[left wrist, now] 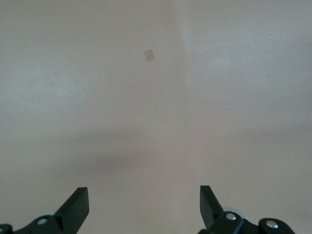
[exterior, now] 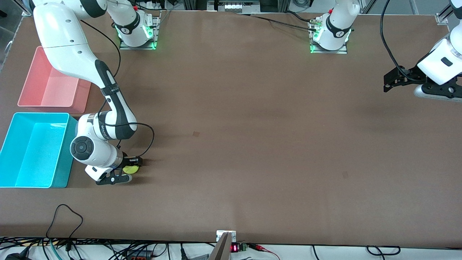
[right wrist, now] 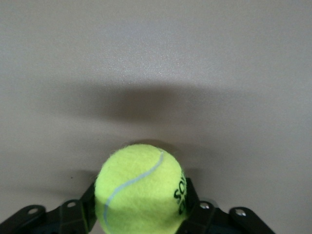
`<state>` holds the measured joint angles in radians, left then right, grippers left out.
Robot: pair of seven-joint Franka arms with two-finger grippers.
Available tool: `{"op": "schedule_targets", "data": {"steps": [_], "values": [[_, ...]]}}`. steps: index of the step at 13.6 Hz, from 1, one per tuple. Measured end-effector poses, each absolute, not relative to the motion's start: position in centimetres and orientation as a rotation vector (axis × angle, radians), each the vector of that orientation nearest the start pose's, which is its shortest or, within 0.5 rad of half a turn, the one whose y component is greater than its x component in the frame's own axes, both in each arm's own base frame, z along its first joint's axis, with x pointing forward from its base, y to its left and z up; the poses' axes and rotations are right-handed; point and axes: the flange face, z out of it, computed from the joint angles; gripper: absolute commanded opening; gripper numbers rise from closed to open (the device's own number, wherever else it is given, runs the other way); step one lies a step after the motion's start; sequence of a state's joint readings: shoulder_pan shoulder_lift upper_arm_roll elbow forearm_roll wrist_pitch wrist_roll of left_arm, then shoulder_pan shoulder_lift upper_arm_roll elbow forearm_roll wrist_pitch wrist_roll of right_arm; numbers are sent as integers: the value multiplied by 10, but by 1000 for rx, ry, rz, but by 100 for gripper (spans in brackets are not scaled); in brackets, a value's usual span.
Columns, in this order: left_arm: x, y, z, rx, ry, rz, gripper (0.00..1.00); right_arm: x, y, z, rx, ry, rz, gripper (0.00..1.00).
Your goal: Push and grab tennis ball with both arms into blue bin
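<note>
The tennis ball (exterior: 130,169) is yellow-green with black lettering and sits between the fingers of my right gripper (exterior: 130,170), low at the table, beside the blue bin (exterior: 21,151) on the side toward the table's middle. In the right wrist view the ball (right wrist: 139,187) fills the space between the black fingers (right wrist: 87,207) of that gripper (right wrist: 141,207), which press on both of its sides. My left gripper (exterior: 385,83) hangs open and empty over the left arm's end of the table. Its wrist view shows the left gripper (left wrist: 144,192) over bare table.
A pink-red bin (exterior: 50,81) stands beside the blue bin, farther from the front camera. Small tape marks (exterior: 196,134) lie on the brown table. Cables run along the table's front edge.
</note>
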<state>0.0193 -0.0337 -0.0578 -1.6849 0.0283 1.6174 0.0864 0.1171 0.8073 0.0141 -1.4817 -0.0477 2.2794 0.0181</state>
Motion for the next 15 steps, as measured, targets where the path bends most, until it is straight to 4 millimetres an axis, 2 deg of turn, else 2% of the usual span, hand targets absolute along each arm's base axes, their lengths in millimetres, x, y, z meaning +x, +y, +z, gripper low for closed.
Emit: {"op": "schedule_targets", "data": {"steps": [1,5,6,8,10,12,13,15], "values": [[545,-19,593,-3106,197,54,100,710,91,194,-3165,-231,11,0],[545,-19,593,-3106,197,55,100,711,92,195,-3172,-245,5,0],[545,-19,593,-3106,197,56,100,713,92,199,-3178,-256,-9,0],[545,-19,593,-3106,197,59,100,720,84,223,-3207,-276,-59,0],[544,-19,593,-3105,197,64,100,720,56,261,-3230,-269,-36,0],[544,-19,593,-3105,196,66,100,714,10,299,-3238,-257,-17,0],[544,-19,593,-3105,196,68,100,707,-17,311,-3240,-254,-3,0],[544,-19,593,-3105,197,69,100,690,-76,320,-3240,-249,28,0]]}}
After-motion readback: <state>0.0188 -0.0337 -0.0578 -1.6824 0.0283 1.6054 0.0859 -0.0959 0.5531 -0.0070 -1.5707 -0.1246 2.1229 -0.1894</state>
